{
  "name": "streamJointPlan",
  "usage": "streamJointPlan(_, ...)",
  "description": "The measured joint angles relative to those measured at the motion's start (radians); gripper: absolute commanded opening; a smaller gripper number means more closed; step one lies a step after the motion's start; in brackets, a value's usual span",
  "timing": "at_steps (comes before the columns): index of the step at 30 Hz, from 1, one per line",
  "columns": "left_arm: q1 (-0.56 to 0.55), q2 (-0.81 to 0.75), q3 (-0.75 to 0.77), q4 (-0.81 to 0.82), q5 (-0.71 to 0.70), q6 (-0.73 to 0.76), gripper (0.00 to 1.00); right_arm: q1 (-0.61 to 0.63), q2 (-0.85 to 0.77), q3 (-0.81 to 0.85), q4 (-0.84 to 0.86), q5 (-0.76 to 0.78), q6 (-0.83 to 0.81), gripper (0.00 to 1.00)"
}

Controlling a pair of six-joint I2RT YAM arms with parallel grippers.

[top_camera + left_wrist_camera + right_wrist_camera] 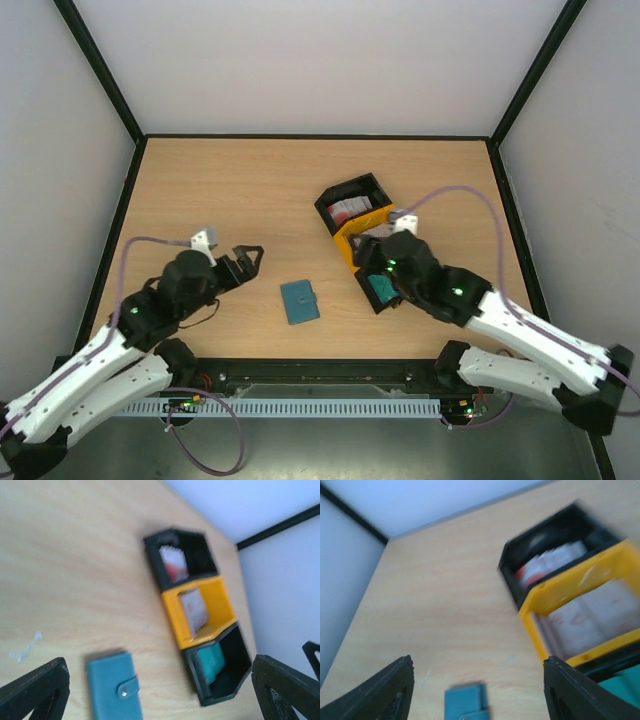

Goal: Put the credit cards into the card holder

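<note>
Left claw [252, 262] and right claw [479, 690] gape, flanking card holder [300, 301].

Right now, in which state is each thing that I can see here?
card holder, folded shut, lying flat.
credit cards, inside the black bin and the yellow bin, not in the holder.
left gripper, open, empty.
right gripper, open, empty.
</note>
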Motion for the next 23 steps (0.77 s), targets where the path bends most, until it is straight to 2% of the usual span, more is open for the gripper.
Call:
streamJointPlan(7,0.000,-0.117,0.219,-0.131,-0.150,0.147,0.99,0.000,-0.294,0.075,-0.217,0.288,-0.005,0.88)
streamJointPlan(10,0.000,-0.138,0.277,-0.158,-0.201,0.201,0.99,0.000,-0.382,0.114,-0.297,0.378,0.000,0.99)
streamJointPlan(16,0.000,-0.146,0.355,-0.225,-0.303,0.275,1.00,0.000,-0.448,0.160,-0.420,0.483,0.022,0.98)
streamJointPlan(23,0.000,-0.162,0.400,-0.288,-0.365,0.323,0.99,0.000,-0.484,0.174,-0.489,0.530,0.049,0.98)
